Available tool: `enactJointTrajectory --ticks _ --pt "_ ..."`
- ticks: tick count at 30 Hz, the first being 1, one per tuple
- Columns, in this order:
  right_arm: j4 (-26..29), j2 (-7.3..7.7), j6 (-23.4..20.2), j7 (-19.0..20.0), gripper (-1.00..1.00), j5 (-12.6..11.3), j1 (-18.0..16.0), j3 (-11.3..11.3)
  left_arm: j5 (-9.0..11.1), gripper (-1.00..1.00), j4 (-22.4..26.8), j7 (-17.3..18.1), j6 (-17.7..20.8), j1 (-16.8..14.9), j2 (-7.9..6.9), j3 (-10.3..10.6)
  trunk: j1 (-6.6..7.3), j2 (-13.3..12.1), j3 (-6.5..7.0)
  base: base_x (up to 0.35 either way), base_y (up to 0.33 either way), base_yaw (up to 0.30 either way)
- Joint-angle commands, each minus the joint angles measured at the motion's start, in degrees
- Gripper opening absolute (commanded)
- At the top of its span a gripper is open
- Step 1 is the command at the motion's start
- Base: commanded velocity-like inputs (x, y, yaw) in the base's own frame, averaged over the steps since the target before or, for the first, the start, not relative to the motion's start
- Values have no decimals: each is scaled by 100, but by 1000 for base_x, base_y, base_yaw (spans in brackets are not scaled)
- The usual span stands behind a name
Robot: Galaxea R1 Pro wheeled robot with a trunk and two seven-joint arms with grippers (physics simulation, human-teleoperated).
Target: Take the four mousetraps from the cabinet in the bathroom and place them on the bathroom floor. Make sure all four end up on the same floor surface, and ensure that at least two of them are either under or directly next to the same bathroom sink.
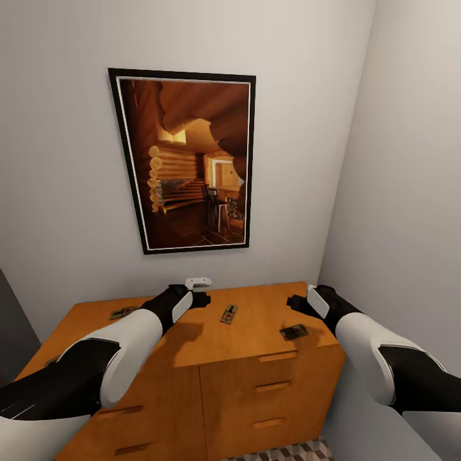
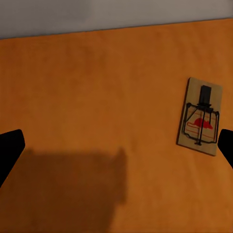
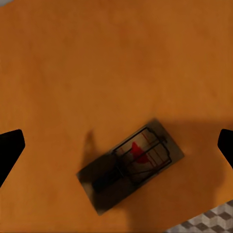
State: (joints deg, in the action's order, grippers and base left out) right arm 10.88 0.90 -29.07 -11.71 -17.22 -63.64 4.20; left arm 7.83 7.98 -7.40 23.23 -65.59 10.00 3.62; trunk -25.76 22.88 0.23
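Four mousetraps lie flat on the orange-brown cabinet [image 1: 256, 384] top: one at the left [image 1: 121, 313], one mostly hidden behind my left arm, one in the middle [image 1: 229, 314] and one near the right front corner [image 1: 294, 332]. My left gripper [image 1: 202, 299] hovers open over the top, just left of the middle mousetrap [image 2: 200, 116], which lies off to one side of its fingers [image 2: 9, 150]. My right gripper [image 1: 294, 302] hangs open above the right mousetrap [image 3: 131, 162], which sits between its spread fingertips [image 3: 9, 150] in its shadow. Neither gripper holds anything.
A framed picture of a log cabin room [image 1: 189, 160] hangs on the wall behind the cabinet. A small white part of my left gripper shows in front of the wall. The right wall [image 1: 410, 192] stands close beside the cabinet. Cube-patterned floor tiles [image 1: 288, 453] show below the cabinet front.
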Motion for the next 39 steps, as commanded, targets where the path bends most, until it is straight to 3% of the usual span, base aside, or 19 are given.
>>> enactJointTrajectory --ticks 1,39 --pt "12 -4 -24 -32 100 -16 1 37 61 100 11 -34 28 1 0 39 -2 4 -3 0 0 0" --pt "2 -2 -28 -34 100 -6 1 20 61 100 16 -25 33 2 0 36 -2 4 -3 0 0 0"
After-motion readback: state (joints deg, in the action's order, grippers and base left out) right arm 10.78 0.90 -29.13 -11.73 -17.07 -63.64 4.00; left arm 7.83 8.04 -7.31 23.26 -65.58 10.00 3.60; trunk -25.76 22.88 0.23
